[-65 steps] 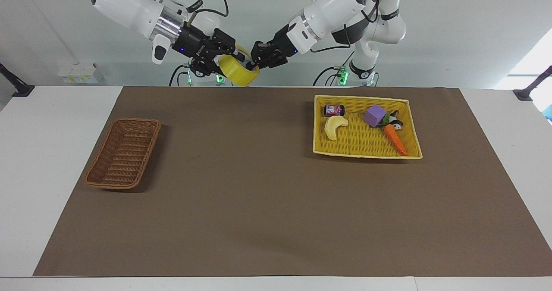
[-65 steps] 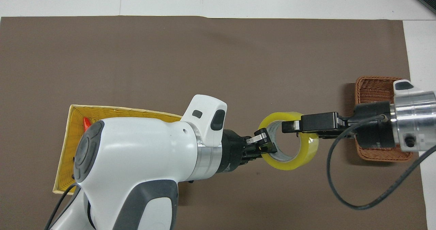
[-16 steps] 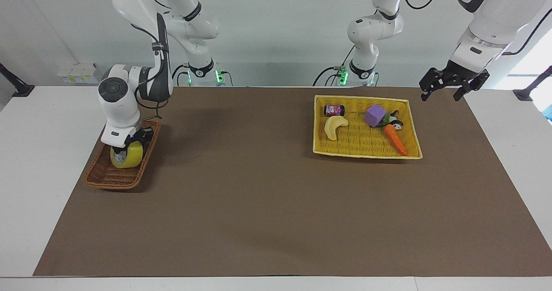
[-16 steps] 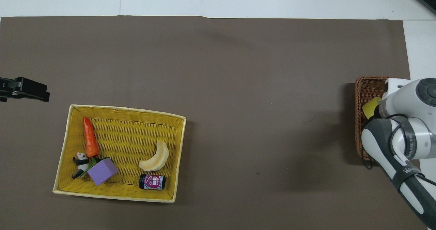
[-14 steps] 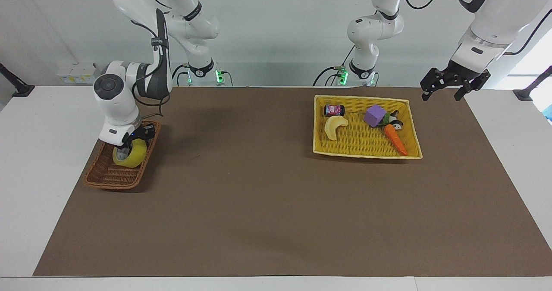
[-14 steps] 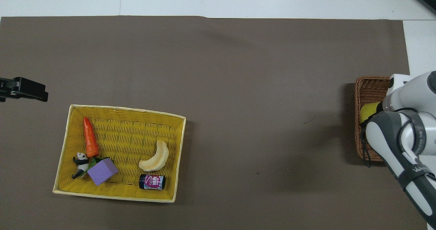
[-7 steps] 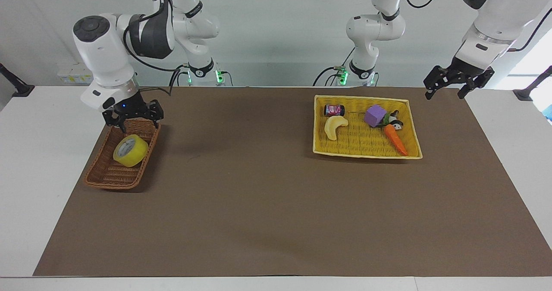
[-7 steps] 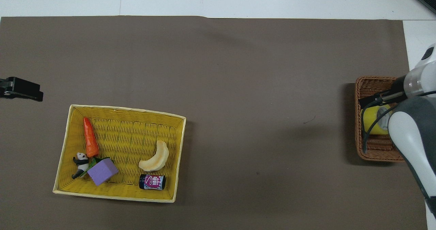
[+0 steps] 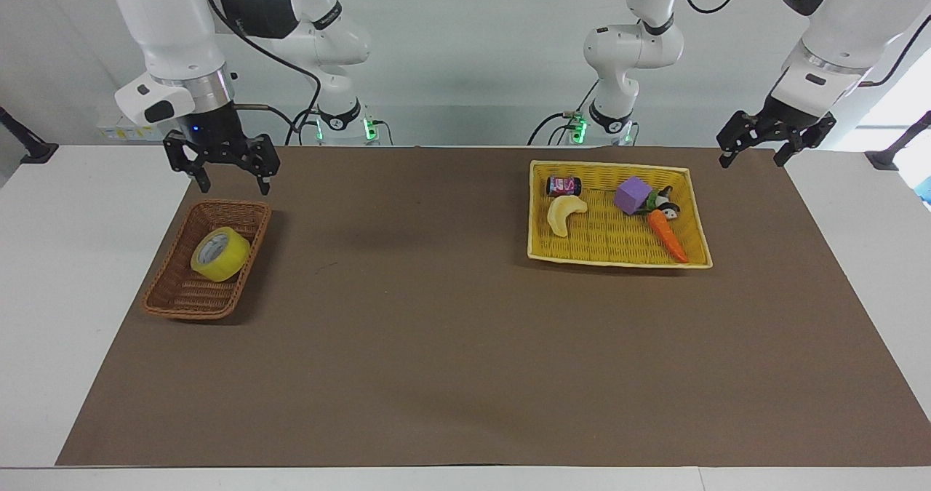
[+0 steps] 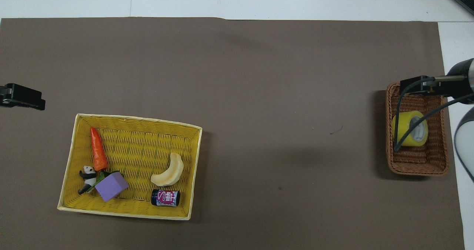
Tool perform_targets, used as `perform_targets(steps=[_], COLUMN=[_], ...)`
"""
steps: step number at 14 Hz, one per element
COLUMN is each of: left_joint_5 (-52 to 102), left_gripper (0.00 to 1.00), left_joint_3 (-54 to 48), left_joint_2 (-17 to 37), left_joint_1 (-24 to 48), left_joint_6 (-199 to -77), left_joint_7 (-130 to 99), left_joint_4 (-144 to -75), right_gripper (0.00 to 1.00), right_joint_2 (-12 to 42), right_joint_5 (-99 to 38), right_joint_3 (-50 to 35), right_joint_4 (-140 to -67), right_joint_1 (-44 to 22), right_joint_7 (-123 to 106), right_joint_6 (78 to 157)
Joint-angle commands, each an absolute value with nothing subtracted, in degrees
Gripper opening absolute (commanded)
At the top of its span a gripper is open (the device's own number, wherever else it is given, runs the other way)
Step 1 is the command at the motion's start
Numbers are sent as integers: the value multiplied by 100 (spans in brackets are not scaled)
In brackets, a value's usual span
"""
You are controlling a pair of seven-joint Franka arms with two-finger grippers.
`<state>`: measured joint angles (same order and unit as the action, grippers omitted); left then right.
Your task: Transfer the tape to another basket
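The yellow tape [image 9: 220,254] [image 10: 409,128] lies tilted inside the dark brown wicker basket [image 9: 174,294] [image 10: 416,166], at the right arm's end of the table, and nothing is touching it. My right gripper [image 9: 231,184] hangs open and holds nothing, up in the air over the basket's end farther from the robots. My left gripper [image 9: 751,162] waits open and holds nothing, raised over the mat's corner beside the yellow tray.
A yellow woven tray [image 9: 618,258] [image 10: 137,118] toward the left arm's end holds a carrot [image 9: 668,235], a purple block [image 9: 631,195], a panda figure, a pale banana toy [image 9: 564,213] and a small can [image 9: 564,185]. A brown mat [image 9: 436,345] covers the table.
My right gripper opened, let go of the tape in the basket and rose clear. The tape settled tilted on the basket floor. The left gripper opened and moved away to the side.
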<state>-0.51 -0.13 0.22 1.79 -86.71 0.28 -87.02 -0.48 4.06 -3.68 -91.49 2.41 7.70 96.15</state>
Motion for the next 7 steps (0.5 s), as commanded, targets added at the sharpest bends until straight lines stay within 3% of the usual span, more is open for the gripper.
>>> perform_targets(steps=[1,7], left_joint_5=[-105,-105], left_gripper=[100,100], left_joint_3=[44,44], left_joint_2=[0,0], left_joint_1=[237,237], left_joint_6=[-8534,-8534], left_joint_7=[70,70], left_joint_4=[-8631,-8631], right_gripper=[100,100], right_joint_2=[18,-228], right_joint_5=[237,-62], right_joint_3=[-422,-466], right_joint_4=[-8553,-8789], right_joint_1=[281,325], right_joint_7=[1195,976], right_joint_6=[8696,8535])
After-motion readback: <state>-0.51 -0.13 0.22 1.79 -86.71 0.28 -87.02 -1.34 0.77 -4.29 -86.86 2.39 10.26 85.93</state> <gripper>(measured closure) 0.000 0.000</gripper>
